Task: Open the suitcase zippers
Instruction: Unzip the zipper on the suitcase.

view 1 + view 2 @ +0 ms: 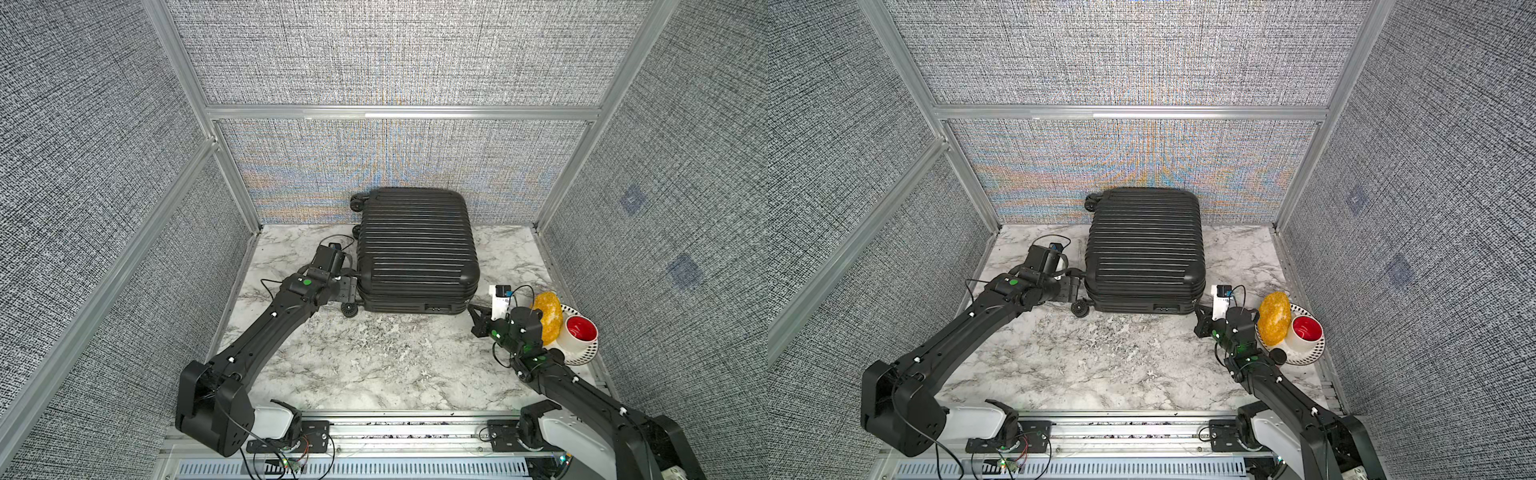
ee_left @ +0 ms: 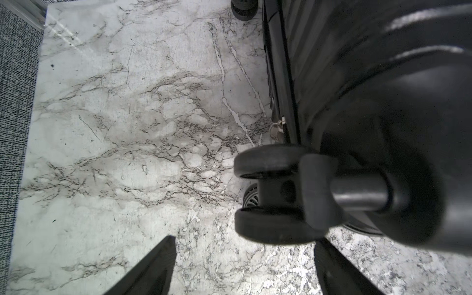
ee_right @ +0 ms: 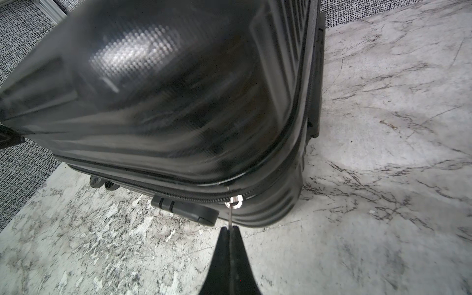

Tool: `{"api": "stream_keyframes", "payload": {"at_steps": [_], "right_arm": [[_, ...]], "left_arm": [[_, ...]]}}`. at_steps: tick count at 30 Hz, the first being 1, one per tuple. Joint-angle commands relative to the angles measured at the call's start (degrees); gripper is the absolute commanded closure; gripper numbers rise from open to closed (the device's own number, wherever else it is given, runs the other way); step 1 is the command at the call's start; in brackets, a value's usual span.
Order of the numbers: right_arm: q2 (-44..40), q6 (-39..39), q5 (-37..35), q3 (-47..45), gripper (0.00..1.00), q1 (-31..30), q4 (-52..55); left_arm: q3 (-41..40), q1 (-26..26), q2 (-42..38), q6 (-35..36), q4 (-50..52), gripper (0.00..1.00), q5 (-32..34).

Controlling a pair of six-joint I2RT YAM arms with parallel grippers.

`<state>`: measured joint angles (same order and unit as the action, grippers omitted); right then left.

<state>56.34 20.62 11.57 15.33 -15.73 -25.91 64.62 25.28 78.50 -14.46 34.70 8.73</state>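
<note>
Left fingers spread wide, gripping nothing, just short of wheel at suitcase's left near corner. Suitcase flat on desk, rear middle. Right fingers pinched shut on zip pull at right near corner. Plate far right.

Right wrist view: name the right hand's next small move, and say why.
Probably draw the zipper pull round the suitcase corner, along the seam and away from the lock. The right hand is shut on the pull's thin tab, the slider sits right at that corner, and the track beyond it looks closed.
</note>
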Motion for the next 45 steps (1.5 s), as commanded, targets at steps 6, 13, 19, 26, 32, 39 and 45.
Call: {"api": "stream_keyframes", "payload": {"at_steps": [6, 13, 19, 26, 32, 39, 45], "right_arm": [[-0.35, -0.36, 2.58, 0.22, 1.0, -0.1, -3.18], [-0.41, -0.32, 2.41, 0.27, 1.0, -0.07, -2.92], [-0.7, -0.32, 2.14, 0.31, 1.0, -0.09, -2.58], [-1.23, -0.41, 1.62, 0.19, 1.0, -0.11, -1.63], [-3.75, -0.25, -2.61, -0.2, 1.0, -0.09, 1.56], [-5.4, 0.88, -10.28, 0.0, 1.0, -0.09, 5.92], [-4.98, 0.25, -7.26, -0.38, 1.0, 0.26, 3.68]], "left_arm": [[1.68, -0.5, 3.29, 2.69, -4.86, 0.13, -7.13], [3.47, -0.64, 6.18, 3.27, -4.46, 0.17, -6.24], [5.25, -0.71, 8.51, 4.53, -3.24, 0.25, -3.62], [5.35, -0.81, 9.21, 5.43, -3.76, 0.42, -2.99], [5.37, -1.05, 9.28, 6.5, -3.61, 0.68, -3.08], [5.35, -1.38, 9.49, 7.46, -3.21, 0.99, -3.62], [4.54, -1.54, 7.89, 7.28, -4.01, 0.9, -6.3]]}}
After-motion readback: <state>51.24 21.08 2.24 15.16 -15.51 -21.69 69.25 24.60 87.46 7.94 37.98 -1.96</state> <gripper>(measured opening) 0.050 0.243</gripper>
